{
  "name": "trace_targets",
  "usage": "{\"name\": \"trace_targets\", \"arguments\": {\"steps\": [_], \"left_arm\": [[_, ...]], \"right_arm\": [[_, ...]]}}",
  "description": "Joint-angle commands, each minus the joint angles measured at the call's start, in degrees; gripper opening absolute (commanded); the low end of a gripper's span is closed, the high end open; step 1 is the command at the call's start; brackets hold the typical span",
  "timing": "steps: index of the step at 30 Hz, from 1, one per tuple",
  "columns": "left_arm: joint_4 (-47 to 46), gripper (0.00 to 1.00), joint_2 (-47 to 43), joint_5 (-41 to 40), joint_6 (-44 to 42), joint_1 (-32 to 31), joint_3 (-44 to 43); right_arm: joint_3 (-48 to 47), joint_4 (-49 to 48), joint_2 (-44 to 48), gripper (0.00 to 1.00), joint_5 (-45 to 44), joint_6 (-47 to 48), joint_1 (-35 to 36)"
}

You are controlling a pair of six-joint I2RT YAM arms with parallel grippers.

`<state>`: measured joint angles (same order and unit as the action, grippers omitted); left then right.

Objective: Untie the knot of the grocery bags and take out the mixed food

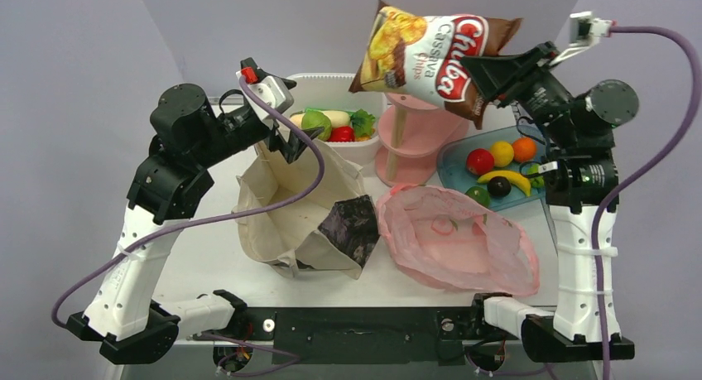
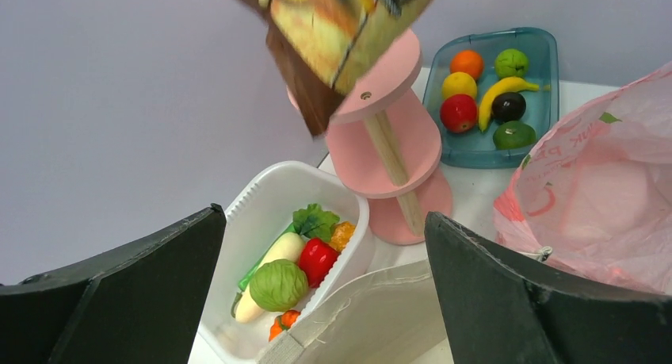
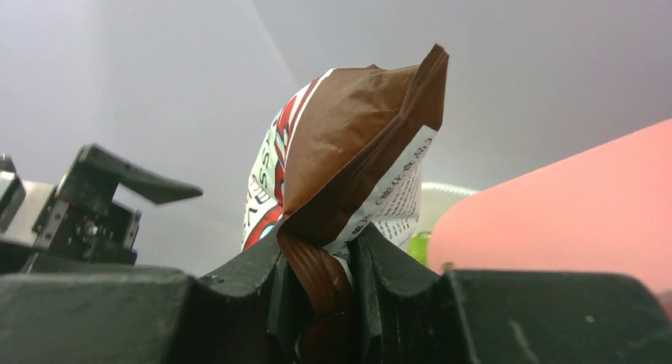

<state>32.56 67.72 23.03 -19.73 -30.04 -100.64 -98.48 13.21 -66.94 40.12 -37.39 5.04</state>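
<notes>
My right gripper (image 1: 484, 68) is shut on the bottom seam of the dark brown crisp packet (image 1: 422, 53), holding it high above the pink stand. The seam is pinched between the pads (image 3: 273, 285). My left gripper (image 1: 296, 141) hangs open over the rim of the beige canvas tote (image 1: 281, 214), its wide-set fingers (image 2: 119, 293) holding nothing. The pink plastic bag (image 1: 455, 239) lies open and slack on the table. A round green vegetable (image 2: 277, 285), a white radish (image 2: 284, 249) and a leafy green (image 2: 315, 220) lie in the white basket (image 2: 261, 197).
A three-tier pink stand (image 1: 414, 140) rises behind the pink bag. A blue tray (image 1: 451, 169) at the back right holds several fruits. A red pepper (image 2: 317, 257) is also in the basket. The tote's dark patterned patch (image 1: 352, 223) faces the pink bag.
</notes>
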Motion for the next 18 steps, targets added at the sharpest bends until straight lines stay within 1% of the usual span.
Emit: {"name": "trace_targets", "arguments": {"steps": [1, 2, 3, 4, 5, 6, 7, 8, 9, 10, 12, 14, 16, 18], "left_arm": [[-0.4, 0.97, 0.6, 0.9, 0.0, -0.1, -0.4], [-0.6, 0.97, 0.6, 0.6, 0.1, -0.1, 0.2], [-1.1, 0.97, 0.6, 0.1, 0.0, -0.1, 0.5], [-1.2, 0.97, 0.6, 0.0, -0.2, -0.1, 1.1], [-1.4, 0.97, 0.6, -0.4, -0.5, -0.1, 1.3], [-1.7, 0.97, 0.8, -0.6, -0.6, -0.1, 1.7], [-1.9, 0.97, 0.8, -1.0, -0.6, -0.1, 1.9], [-2.1, 0.97, 1.0, -1.1, -0.6, -0.1, 1.9], [-2.3, 0.97, 1.2, -1.2, -0.6, -0.1, 1.9], [-2.3, 0.97, 1.6, -1.2, -0.6, -0.1, 1.8], [-2.3, 0.97, 2.4, -1.3, -0.3, -0.2, 1.4], [-2.6, 0.97, 3.0, -1.6, 0.0, -0.2, 1.3], [-3.4, 0.97, 3.4, -2.0, 0.6, -0.2, 1.1], [-3.9, 0.97, 3.8, -2.2, 1.4, -0.2, 0.6]], "right_arm": [[4.8, -14.7, 4.2, 0.00, 1.4, -11.9, -13.3], [7.8, -16.4, 6.1, 0.00, 2.8, -16.3, -15.7], [9.1, -18.0, 7.8, 0.00, 3.7, -18.2, -20.2], [11.6, -18.3, 8.6, 0.00, 4.1, -21.4, -22.3], [12.9, -18.5, 10.2, 0.00, 4.5, -22.8, -26.3], [15.2, -18.4, 10.9, 0.00, 4.5, -25.1, -28.3], [16.2, -17.4, 12.4, 0.00, 4.3, -25.8, -31.9], [17.8, -16.8, 13.0, 0.00, 4.3, -26.8, -33.5], [18.3, -15.1, 13.8, 0.00, 4.4, -27.3, -37.0], [19.3, -14.2, 14.0, 0.00, 4.3, -28.0, -38.7], [21.0, -11.0, 14.7, 0.00, 4.2, -28.4, -44.5], [23.1, -9.1, 15.2, 0.00, 3.7, -28.7, -48.0], [24.8, -7.4, 15.2, 0.00, 2.8, -29.0, -50.0], [25.8, -5.3, 14.3, 0.00, 1.2, -28.3, -50.6]]}}
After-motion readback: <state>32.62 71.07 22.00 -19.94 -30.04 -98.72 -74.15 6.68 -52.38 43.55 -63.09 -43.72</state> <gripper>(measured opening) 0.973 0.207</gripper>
